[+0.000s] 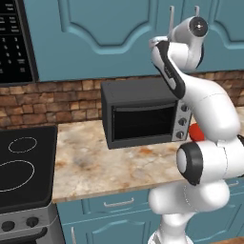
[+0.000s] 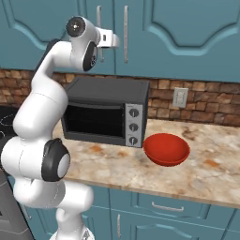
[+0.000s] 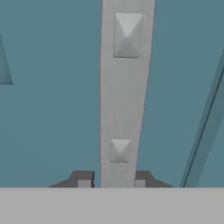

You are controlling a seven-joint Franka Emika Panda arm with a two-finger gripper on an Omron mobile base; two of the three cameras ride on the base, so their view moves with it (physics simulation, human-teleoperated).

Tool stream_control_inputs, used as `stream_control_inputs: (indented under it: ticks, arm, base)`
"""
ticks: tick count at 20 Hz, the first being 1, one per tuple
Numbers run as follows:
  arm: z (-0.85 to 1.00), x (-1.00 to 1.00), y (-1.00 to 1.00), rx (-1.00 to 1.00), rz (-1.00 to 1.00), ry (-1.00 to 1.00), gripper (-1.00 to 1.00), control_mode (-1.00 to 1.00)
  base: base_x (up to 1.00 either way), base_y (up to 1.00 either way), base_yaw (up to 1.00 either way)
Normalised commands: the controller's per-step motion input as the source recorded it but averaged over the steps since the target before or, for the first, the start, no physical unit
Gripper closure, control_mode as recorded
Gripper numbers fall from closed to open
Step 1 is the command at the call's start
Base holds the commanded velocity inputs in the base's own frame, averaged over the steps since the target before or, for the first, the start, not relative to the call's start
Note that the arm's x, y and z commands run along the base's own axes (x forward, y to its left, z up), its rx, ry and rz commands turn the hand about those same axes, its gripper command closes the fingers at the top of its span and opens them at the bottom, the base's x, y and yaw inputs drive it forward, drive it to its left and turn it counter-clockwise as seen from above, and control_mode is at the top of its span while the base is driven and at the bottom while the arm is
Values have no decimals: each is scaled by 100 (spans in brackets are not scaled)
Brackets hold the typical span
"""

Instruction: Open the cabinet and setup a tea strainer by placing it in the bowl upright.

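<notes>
Two dark fingertips (image 3: 84, 178) of mine sit one on each side of the silver bar handle (image 3: 124, 100) that runs up the middle of the hand view, and a gap shows between the left one and the bar, so I read my gripper (image 3: 112, 179) as open around that handle. In the right base view the hand reaches the handle at upper left of centre, on the cabinet (image 2: 187, 33), whose doors are shut. A second bar handle (image 2: 125, 33) stands just beside mine, belonging to the neighbouring door.

My grip will be narrow and low on a smooth bar. If I pull straight back instead of following the door's arc about its hinge, my pads could slide along the metal or slip off, and the door would stay shut. I cannot tell from these pictures which edge carries the hinge, so a wrong guess would strain the arm against the frame.

Below, the toaster oven (image 2: 105, 112) stands close under the cabinet at centre left of the right base view; my elbow hangs near its top and could knock it as I swing back.

I cannot find the tea strainer anywhere; I judge it is behind the doors. The bowl (image 2: 166, 149) waits on the counter (image 2: 206, 178), lower right of centre, just beside the oven. A careless swing could push it.
</notes>
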Motion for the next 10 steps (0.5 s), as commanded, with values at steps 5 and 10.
stream_control_inputs:
  ticks: [5, 10]
  arm:
    - [-7, 1, -4, 1, 0, -6, 100, -100]
    - [0, -5, 0, 0, -3, 0, 100, -100]
  base:
    - [0, 0, 0]
    - [0, 0, 0]
